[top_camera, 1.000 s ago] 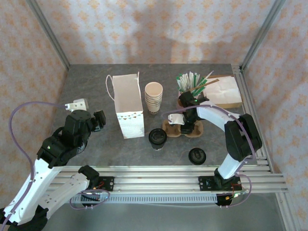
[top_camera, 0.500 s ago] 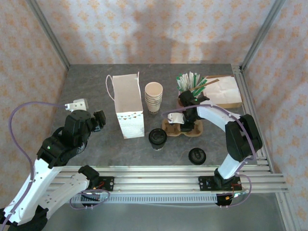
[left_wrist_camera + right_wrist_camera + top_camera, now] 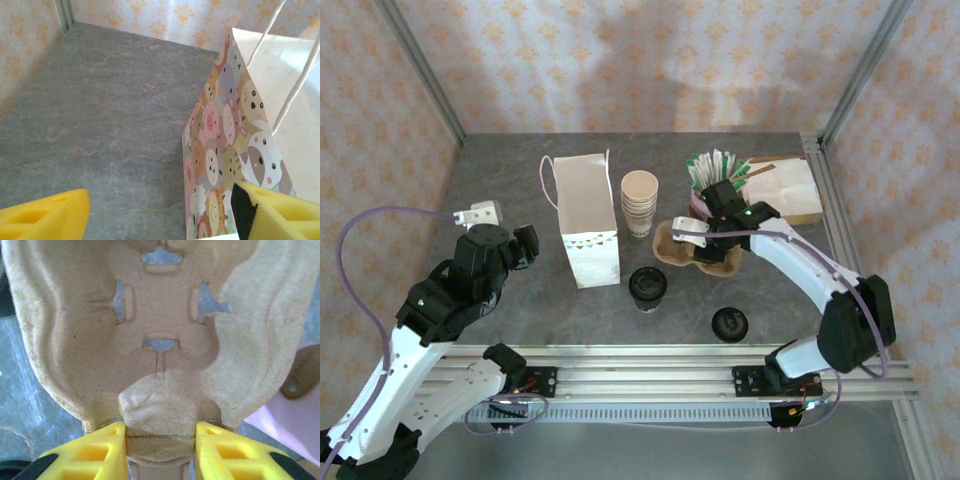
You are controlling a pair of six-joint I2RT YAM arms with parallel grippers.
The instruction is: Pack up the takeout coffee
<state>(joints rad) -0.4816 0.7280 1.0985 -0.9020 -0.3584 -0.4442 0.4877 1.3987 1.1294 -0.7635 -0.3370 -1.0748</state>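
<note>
Now the right gripper [image 3: 703, 238] is pinching the centre ridge of the cup carrier [image 3: 670, 248]: over the last second its jaws have been narrowing onto that ridge, and it looks to be raising the carrier off the table [image 3: 500, 180]. The takeout coffee [image 3: 648, 286] is sitting lidded and untouched just near-right of the white paper bag [image 3: 588, 220], with the loose lid [image 3: 730, 323] to its near right. The left gripper [image 3: 525, 247] is hovering left of the bag, jaws spread and gripping nothing, so I'm reading this as staging the carrier, with the coffee not yet packed
</note>
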